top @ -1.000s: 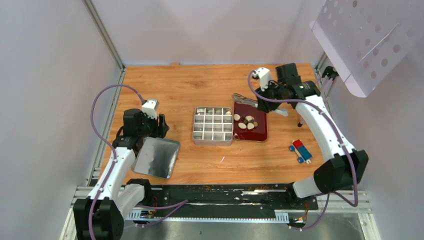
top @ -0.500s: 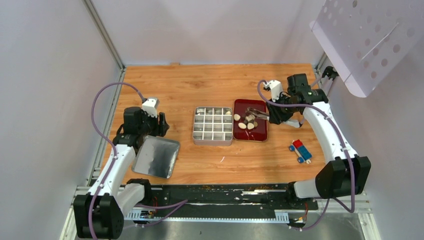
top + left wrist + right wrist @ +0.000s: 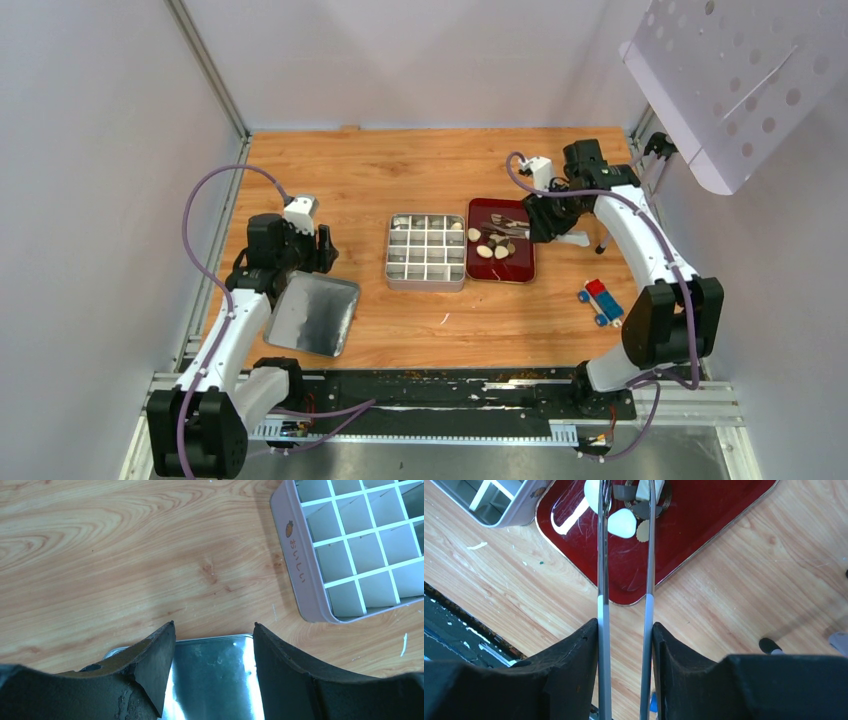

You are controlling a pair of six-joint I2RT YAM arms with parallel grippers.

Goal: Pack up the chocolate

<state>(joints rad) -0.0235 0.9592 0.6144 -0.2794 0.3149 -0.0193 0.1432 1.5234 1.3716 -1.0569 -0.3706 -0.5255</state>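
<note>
The right gripper (image 3: 625,630) grips the metal tongs (image 3: 602,555), whose tips are at the chocolate (image 3: 622,523) on the red tray (image 3: 724,510) ahead of it, while the left gripper (image 3: 214,630) hangs open over a metal lid (image 3: 215,670).

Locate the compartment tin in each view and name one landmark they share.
Top external: tin at the table's centre, directly left of the red tray.
Left wrist: tin in the upper right corner, cut by the frame.
Right wrist: tin in the top left corner, beside the red tray.
Shared landmark: the wooden table, in all three.
</note>
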